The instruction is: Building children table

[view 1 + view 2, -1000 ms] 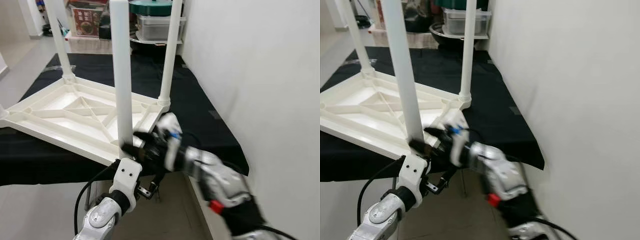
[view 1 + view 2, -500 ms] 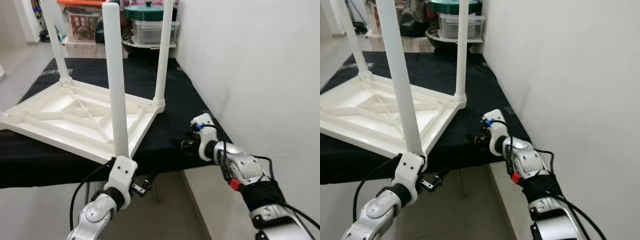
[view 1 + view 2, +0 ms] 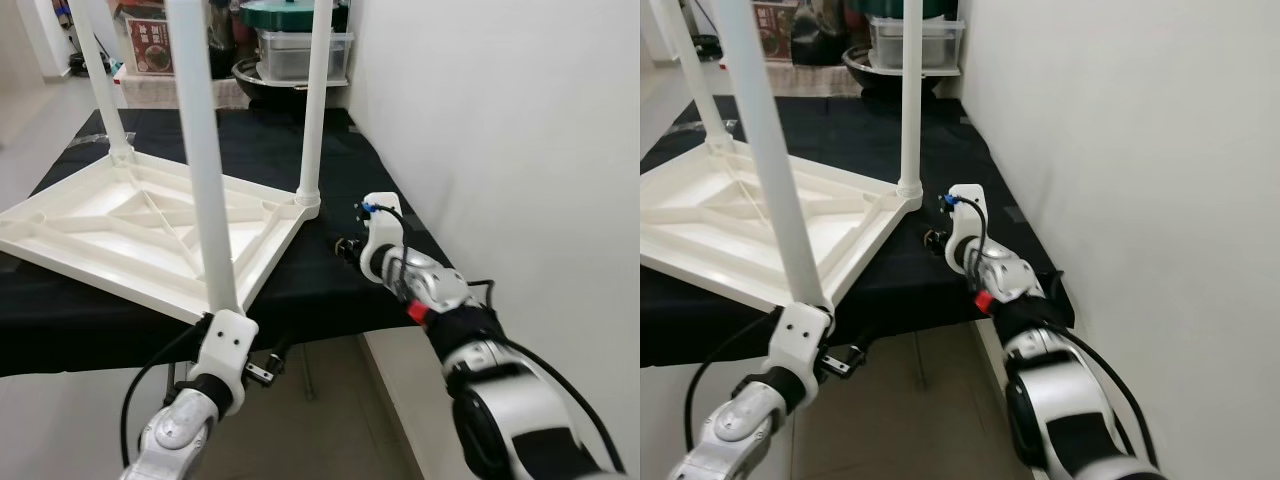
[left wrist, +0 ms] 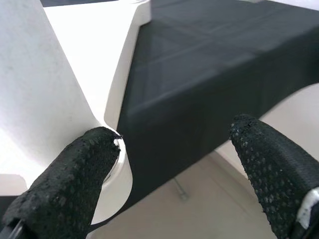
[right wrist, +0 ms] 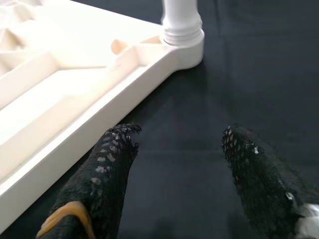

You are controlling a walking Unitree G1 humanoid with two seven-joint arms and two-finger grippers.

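Observation:
A white children's table (image 3: 130, 230) lies upside down on a black-covered bench (image 3: 350, 190), its legs pointing up. The near leg (image 3: 205, 190) rises from the near corner. My left gripper (image 4: 174, 144) is open just below that corner; one of its fingers (image 4: 75, 174) rests against the white leg base, and the gap between the two spans the bench's edge. Over the black cloth, my right gripper (image 5: 179, 144) is open beside the far right leg (image 5: 182, 15) and its socket, holding nothing. That arm (image 3: 400, 265) reaches in from the right.
A white wall (image 3: 520, 150) runs close along the bench's right side. Behind the bench stand storage boxes (image 3: 300, 50) and a green-lidded pot (image 3: 275, 15). The far left leg (image 3: 100, 80) stands at the back. Bare floor (image 3: 330, 420) lies below the near edge.
My right gripper has left the near leg's base and moved right and away, over the cloth by the far right leg. The left arm stays at the near corner. The camera has shifted.

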